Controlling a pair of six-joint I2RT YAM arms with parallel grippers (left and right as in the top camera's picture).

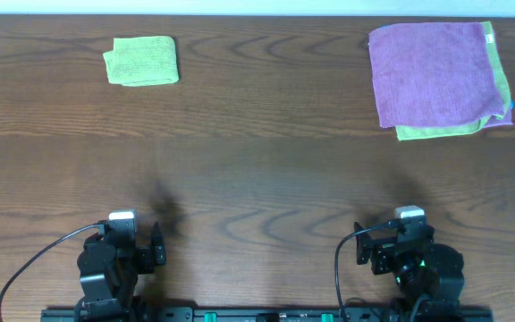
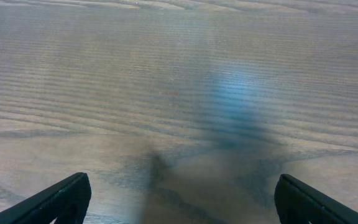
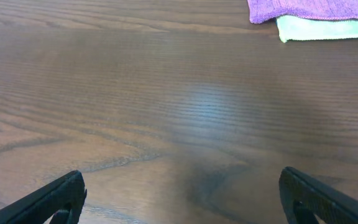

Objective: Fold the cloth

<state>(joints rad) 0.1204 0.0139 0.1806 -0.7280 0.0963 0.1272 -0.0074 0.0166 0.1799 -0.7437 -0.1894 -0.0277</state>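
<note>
A small folded green cloth [image 1: 141, 61] lies at the far left of the table. At the far right a purple cloth [image 1: 432, 72] lies flat on top of a green cloth [image 1: 436, 131], whose edge shows below and to the right; both show at the top of the right wrist view, the purple cloth [image 3: 309, 9] over the green cloth [image 3: 325, 28]. My left gripper [image 1: 157, 246] is open and empty at the near left edge, over bare wood [image 2: 179, 199]. My right gripper [image 1: 362, 249] is open and empty at the near right edge [image 3: 179, 199]. Both are far from the cloths.
The dark wooden table [image 1: 257, 170] spans the whole view. Black cables loop from both wrists down toward the front edge.
</note>
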